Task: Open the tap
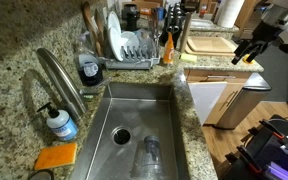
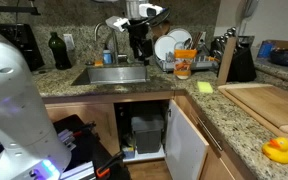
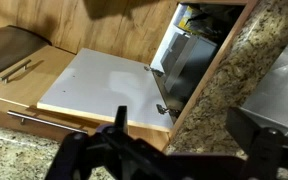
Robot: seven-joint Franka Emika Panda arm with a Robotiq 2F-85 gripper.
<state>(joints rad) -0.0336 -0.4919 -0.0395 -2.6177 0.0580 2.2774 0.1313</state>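
I see a kitchen with a speckled stone counter [image 1: 9, 70] around a steel sink [image 1: 134, 100]. The tap [image 1: 59, 78] stands tall at the sink's edge, its top curving over. My gripper [image 3: 164, 150] hangs wide open, well away, above a cupboard door [image 3: 104, 90].

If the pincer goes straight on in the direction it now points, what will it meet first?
The pincer points downward. It would probably meet the open cabinet door first, or the counter edge beside it. Depth is unclear. The tap is off that line.
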